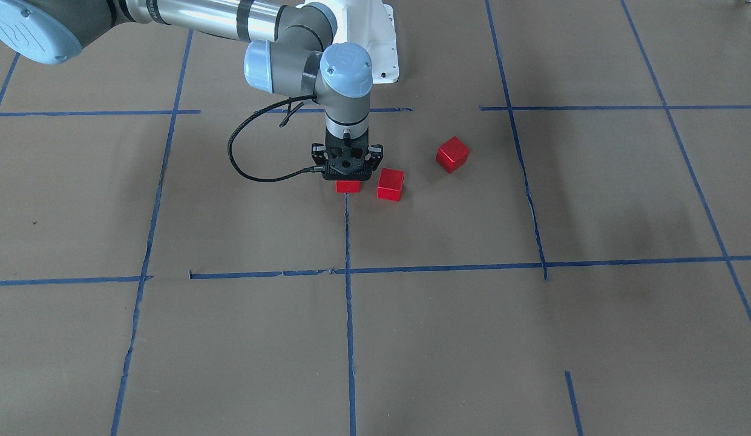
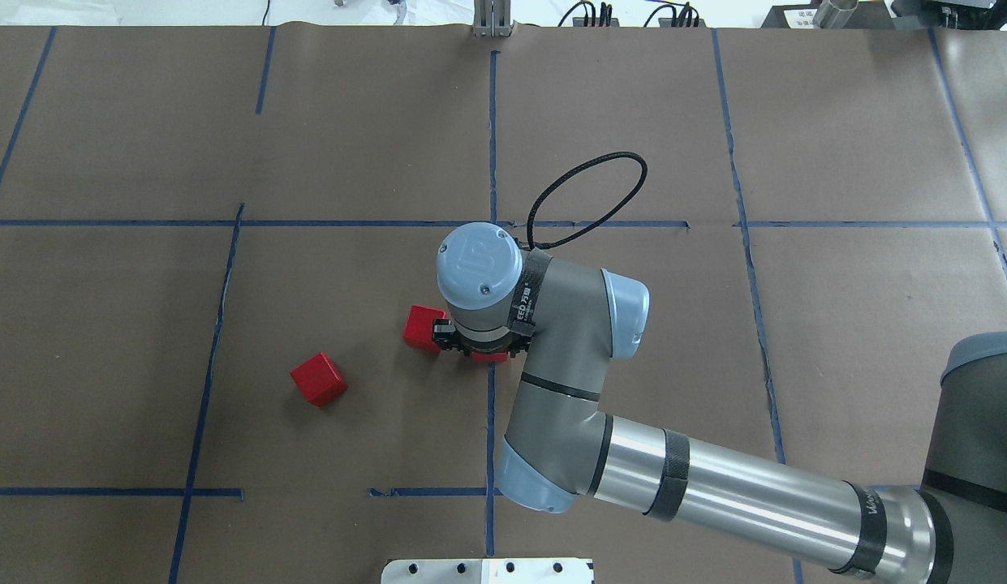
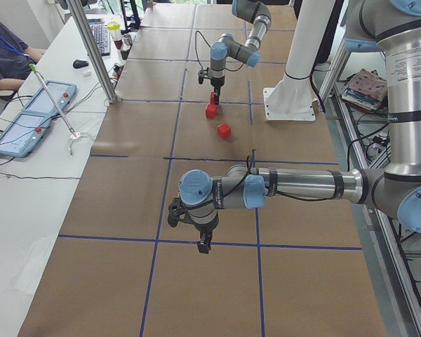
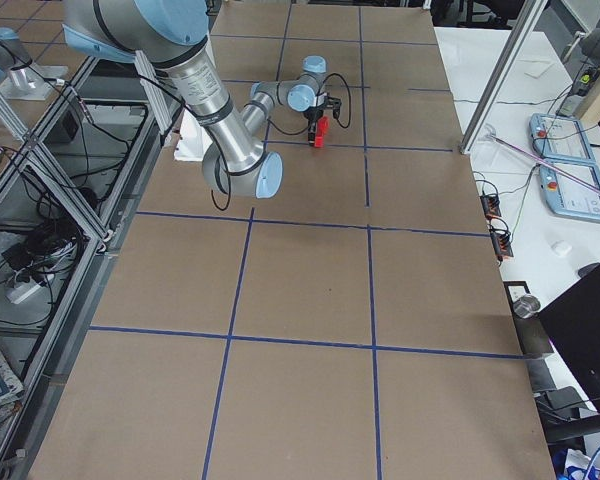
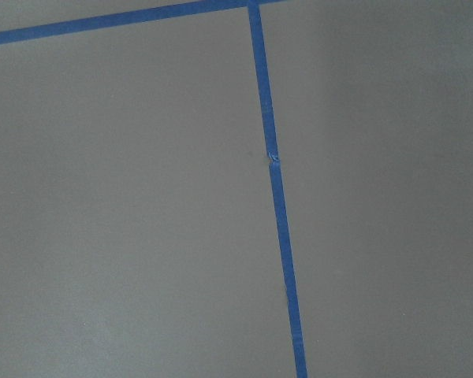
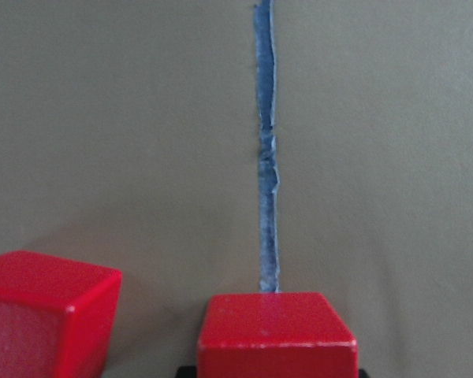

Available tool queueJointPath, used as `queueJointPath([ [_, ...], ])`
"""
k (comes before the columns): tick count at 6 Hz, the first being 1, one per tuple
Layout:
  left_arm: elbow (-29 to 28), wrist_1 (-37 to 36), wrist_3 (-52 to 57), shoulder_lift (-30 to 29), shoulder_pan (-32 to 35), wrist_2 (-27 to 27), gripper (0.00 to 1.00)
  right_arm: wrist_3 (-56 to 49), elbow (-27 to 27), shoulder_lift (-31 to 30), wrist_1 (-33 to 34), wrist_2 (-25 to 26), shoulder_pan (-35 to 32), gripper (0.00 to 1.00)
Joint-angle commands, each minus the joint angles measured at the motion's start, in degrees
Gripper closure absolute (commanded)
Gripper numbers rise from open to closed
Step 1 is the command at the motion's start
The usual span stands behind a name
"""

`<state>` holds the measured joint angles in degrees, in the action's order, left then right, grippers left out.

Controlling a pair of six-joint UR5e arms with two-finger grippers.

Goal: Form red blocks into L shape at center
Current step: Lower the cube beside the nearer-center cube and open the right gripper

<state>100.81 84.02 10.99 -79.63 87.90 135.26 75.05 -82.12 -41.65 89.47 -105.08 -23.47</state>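
Note:
Three red blocks lie in the center cell [image 1: 260,230], which a blue tape line [image 1: 348,242] splits. My right gripper [image 1: 348,177] points straight down and is opening around one red block [image 1: 348,186] at floor level on the end of that line. In the right wrist view this block [image 6: 276,335] sits between dark fingertips. A second block [image 1: 391,184] stands close beside it, a small gap apart. The third block [image 1: 452,154] lies apart, turned at an angle. My left gripper [image 3: 205,246] hangs over bare paper far from the blocks; it is open.
The white robot base [image 1: 381,48] stands just behind the blocks. A black cable loop [image 2: 588,199] hangs off the right wrist. An operator [image 3: 7,56] sits at a side table with control panels. The left wrist view shows only paper and blue tape [image 5: 276,197].

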Motion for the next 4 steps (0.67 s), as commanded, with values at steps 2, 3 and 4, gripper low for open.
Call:
queueJointPath([
  [2,0.09,0.09,0.00,0.00,0.00,0.00,0.00,-0.43,-0.32,0.16,0.17,-0.21,-0.09,0.13],
  [3,0.09,0.09,0.00,0.00,0.00,0.00,0.00,-0.61,-2.67,0.16,0.61,-0.91,-1.31,0.01],
  [4,0.18,0.17,0.00,-0.09,0.00,0.00,0.00,-0.70,-6.35,-0.01,0.70,-2.92,-3.84,0.01],
])
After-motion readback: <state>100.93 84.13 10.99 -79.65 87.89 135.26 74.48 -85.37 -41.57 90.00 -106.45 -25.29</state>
